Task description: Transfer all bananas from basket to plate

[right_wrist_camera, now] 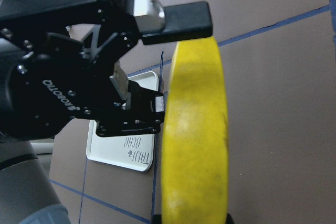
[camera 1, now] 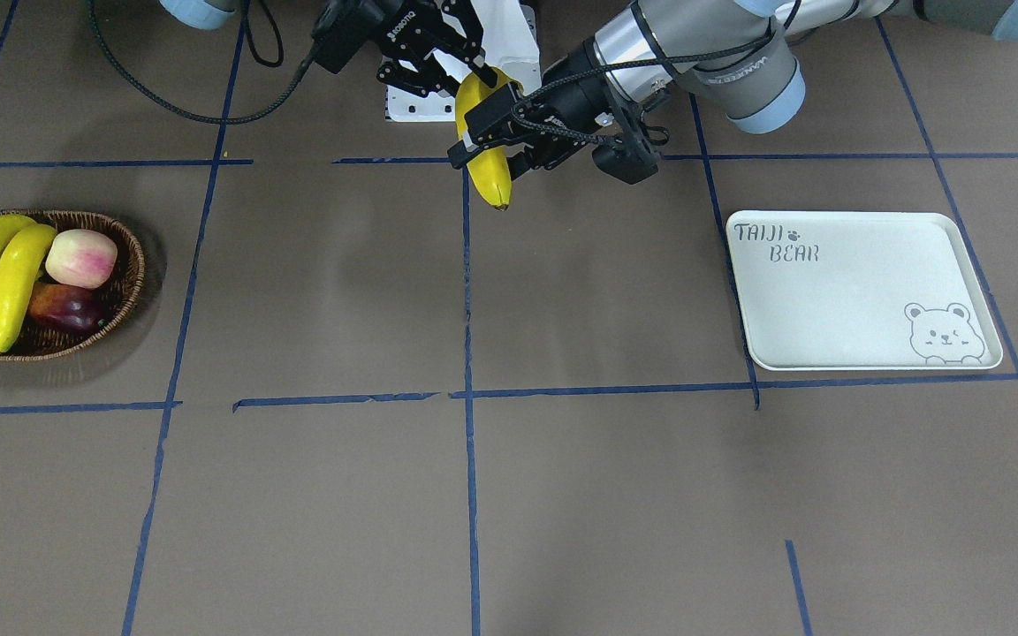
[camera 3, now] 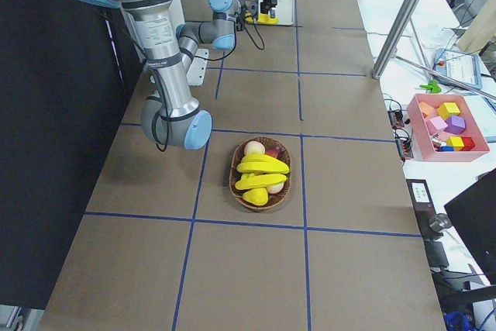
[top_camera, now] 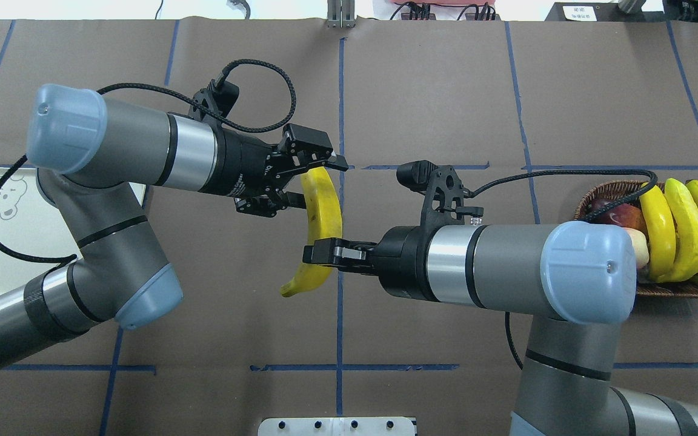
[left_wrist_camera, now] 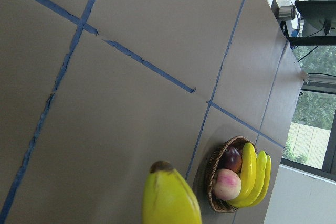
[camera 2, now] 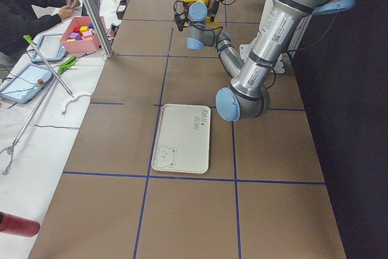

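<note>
Mid-table, a yellow banana (top_camera: 323, 206) hangs in the air between both arms! The right gripper (top_camera: 322, 251) has it pinched tight near its six o'clock end. The left gripper (top_camera: 312, 181) straddles the twelve o'clock end, jaws either side, but whether they press I cannot tell. From behind the robot, three more bananas (top_camera: 682, 230) lie in the wicker basket (camera 1: 131, 274) at three o'clock, beside a peach (camera 1: 80, 258). The TAIJI BEAR plate (camera 1: 862, 291) sits at nine o'clock.

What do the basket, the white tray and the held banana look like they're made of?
Basket: dark brown woven wicker, matte; the interlaced strands show on the rim. Tray: probably plastic or melamine, smooth off-white with printed lettering and rounded corners. Held banana: likely plastic, uniform glossy yellow skin with a soft sheen.
</note>
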You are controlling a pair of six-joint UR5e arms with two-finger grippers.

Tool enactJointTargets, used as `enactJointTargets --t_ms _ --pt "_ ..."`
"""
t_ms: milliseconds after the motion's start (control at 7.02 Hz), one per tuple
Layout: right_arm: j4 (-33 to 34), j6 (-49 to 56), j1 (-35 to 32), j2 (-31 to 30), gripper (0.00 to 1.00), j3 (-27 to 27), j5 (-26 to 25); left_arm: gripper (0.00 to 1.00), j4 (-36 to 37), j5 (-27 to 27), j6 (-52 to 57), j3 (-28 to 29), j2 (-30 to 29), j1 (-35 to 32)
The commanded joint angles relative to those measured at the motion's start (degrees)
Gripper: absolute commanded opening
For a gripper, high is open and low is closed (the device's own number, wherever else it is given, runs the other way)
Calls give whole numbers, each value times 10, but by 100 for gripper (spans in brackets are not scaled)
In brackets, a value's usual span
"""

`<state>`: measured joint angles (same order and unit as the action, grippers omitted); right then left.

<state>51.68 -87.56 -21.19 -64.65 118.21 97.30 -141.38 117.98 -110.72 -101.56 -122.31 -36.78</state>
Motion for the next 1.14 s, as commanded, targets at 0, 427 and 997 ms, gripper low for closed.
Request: enactJointTargets --t_ms 0,427,997 --pt "0 -1 -1 0 3 0 0 92 -1 1 3 -3 2 1" --pt "0 -2 -3 0 3 2 -1 80 -2 1 2 -8 6 3" --pt "1 -4 -3 0 73 1 -5 0 1 1 2 -10 4 4"
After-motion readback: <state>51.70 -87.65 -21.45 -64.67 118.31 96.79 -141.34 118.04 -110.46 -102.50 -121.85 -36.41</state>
